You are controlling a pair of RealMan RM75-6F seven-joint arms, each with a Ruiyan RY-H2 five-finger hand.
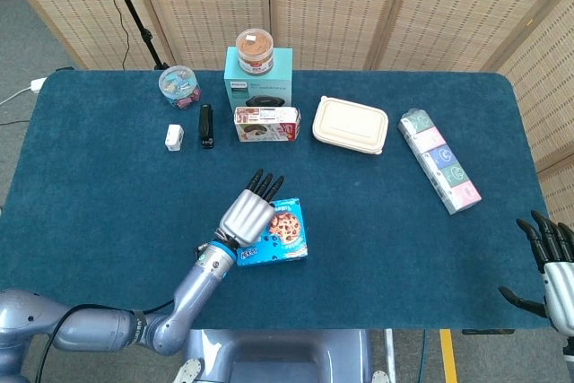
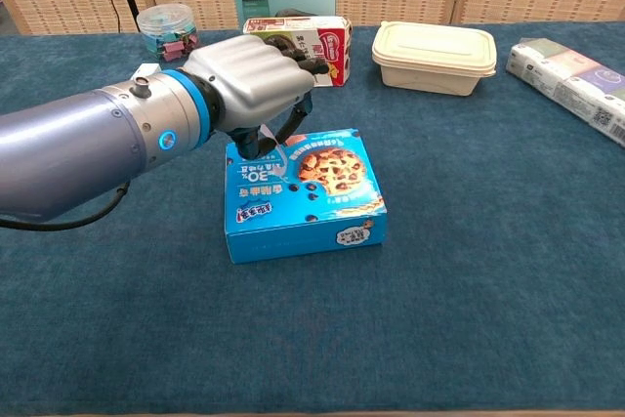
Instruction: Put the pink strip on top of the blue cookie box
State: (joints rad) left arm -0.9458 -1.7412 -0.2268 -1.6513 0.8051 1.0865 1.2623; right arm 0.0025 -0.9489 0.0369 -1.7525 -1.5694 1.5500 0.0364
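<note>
Pink strip (image 2: 278,151) seemingly pinched by left hand (image 2: 256,85) over blue cookie box (image 2: 305,192), right hand (image 1: 554,266) empty, fingers spread

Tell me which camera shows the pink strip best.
The chest view: the pink strip peeks out under the left hand, just above the blue cookie box. In the head view the left hand covers it, so no strip shows.

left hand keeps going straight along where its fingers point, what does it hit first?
Probably the red-and-white box. In the head view the left hand sits over the blue cookie box, fingers aimed up-table and a little right, with bare cloth between. Its height is unclear, so it might pass above.
</note>
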